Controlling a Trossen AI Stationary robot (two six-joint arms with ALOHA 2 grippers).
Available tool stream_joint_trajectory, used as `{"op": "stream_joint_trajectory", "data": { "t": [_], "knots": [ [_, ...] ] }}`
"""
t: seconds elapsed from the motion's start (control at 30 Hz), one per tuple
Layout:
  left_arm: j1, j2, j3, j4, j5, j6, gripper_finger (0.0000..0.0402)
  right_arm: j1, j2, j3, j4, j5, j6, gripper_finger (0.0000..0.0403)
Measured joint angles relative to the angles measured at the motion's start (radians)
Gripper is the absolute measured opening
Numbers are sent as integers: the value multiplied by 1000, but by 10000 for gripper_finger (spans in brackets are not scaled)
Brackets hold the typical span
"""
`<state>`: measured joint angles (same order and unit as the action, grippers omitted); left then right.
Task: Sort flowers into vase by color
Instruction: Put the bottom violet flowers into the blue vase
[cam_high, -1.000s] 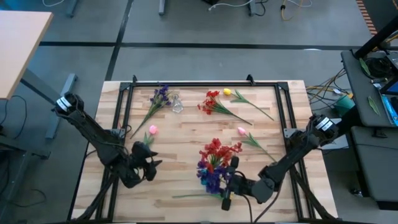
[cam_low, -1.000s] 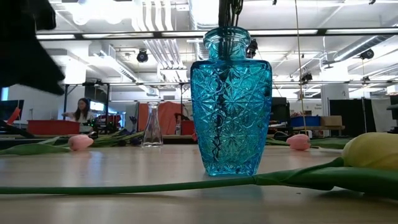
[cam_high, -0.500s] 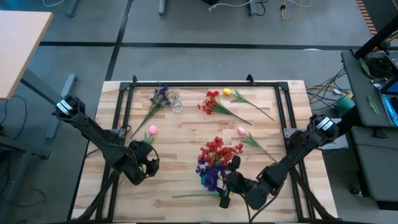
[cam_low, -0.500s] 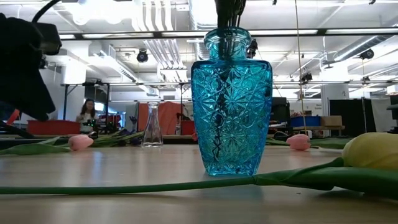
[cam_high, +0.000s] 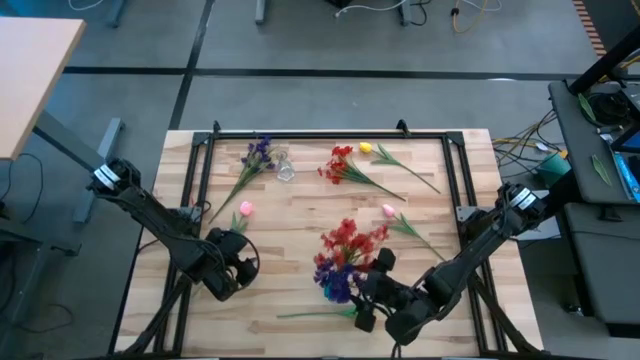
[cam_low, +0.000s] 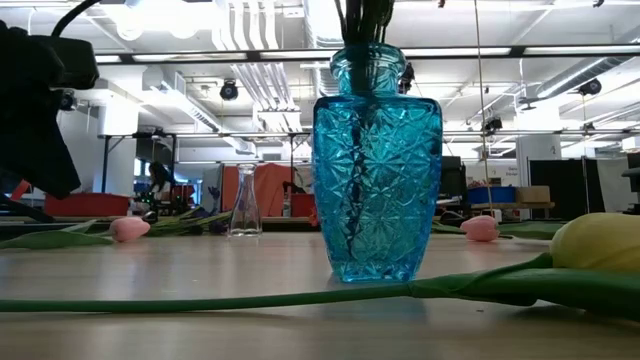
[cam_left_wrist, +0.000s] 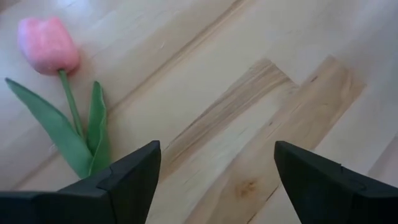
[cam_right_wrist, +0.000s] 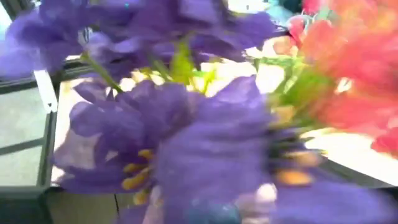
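Left wrist view puts it right there: my left jaws (cam_left_wrist: 214, 180) are spread wide over bare counter (cam_left_wrist: 261, 93), nothing between them, and the pink tulip (cam_left_wrist: 47, 45) lies just ahead and off to one side, stem running back from the bloom toward my finger, leaves splayed near the tip. From above, that same tulip (cam_high: 245, 209) sits just beyond my left jaws (cam_high: 240, 268), toward the far edge, with its stem slanting down toward them; I'm plainly the nearer arm for it. My right jaws (cam_high: 372, 290) look spread too, empty, hanging right beside the blue vase (cam_low: 377, 165), which already carries red and purple blooms (cam_high: 345, 255); purple petals (cam_right_wrist: 186, 124) fill that wrist's outlook. A clear little vase (cam_high: 285, 167) stands well beyond, near the far rail, beside a loose purple cluster (cam_high: 258, 152). I reckon the next pick is the pink one: reach forward and turn so my jaws cross the stem, not run along it.
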<state>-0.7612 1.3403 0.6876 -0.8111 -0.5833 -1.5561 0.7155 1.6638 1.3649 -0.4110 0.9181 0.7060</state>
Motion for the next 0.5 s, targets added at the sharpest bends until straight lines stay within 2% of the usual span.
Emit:
{"op": "stream_joint_trajectory", "data": {
  "t": [0.23,0.5],
  "knots": [
    [0,3,-2,-48,46,-43,297,0,0,32,-19,-108,20,275],
    [0,38,-2,-54,93,-51,297,5,0,101,-156,-138,73,276]
  ]
}}
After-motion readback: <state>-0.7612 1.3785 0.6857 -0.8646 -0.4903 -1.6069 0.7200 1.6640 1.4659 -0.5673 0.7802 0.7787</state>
